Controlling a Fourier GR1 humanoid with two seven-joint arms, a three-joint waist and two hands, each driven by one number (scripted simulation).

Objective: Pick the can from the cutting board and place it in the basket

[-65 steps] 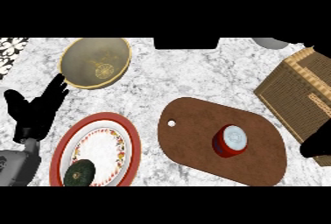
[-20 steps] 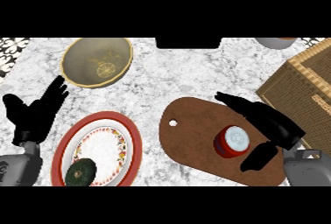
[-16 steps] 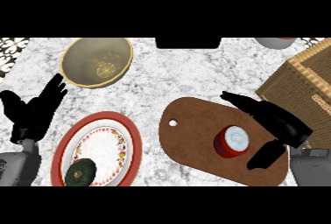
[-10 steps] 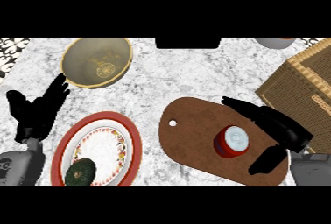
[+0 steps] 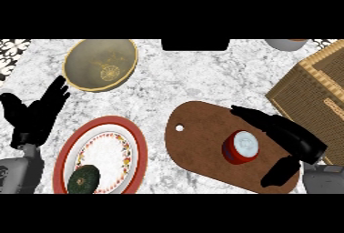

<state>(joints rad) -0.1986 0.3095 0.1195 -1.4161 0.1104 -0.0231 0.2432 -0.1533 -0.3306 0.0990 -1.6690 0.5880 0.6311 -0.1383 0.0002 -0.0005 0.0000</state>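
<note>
A red can (image 5: 240,148) with a pale lid stands upright on the brown cutting board (image 5: 201,136). My right hand (image 5: 289,139) lies just right of the can, open, its straight fingers reaching past the can's far side and its thumb (image 5: 279,170) below it; the can sits in the gap between them, and I cannot tell whether anything touches it. The wicker basket (image 5: 316,91) stands at the right edge, behind that hand. My left hand (image 5: 33,113) rests open at the left edge, fingers up.
A red-rimmed plate (image 5: 107,152) with a dark green round item (image 5: 84,179) lies left of the board. A tan bowl (image 5: 101,63) sits at the back left. A grey cup (image 5: 285,43) shows at the top right, and a black object (image 5: 194,44) at the top centre.
My right hand came in from the right edge and settled beside the can with fingers and thumb on either side of it. The left hand only shifted slightly.
</note>
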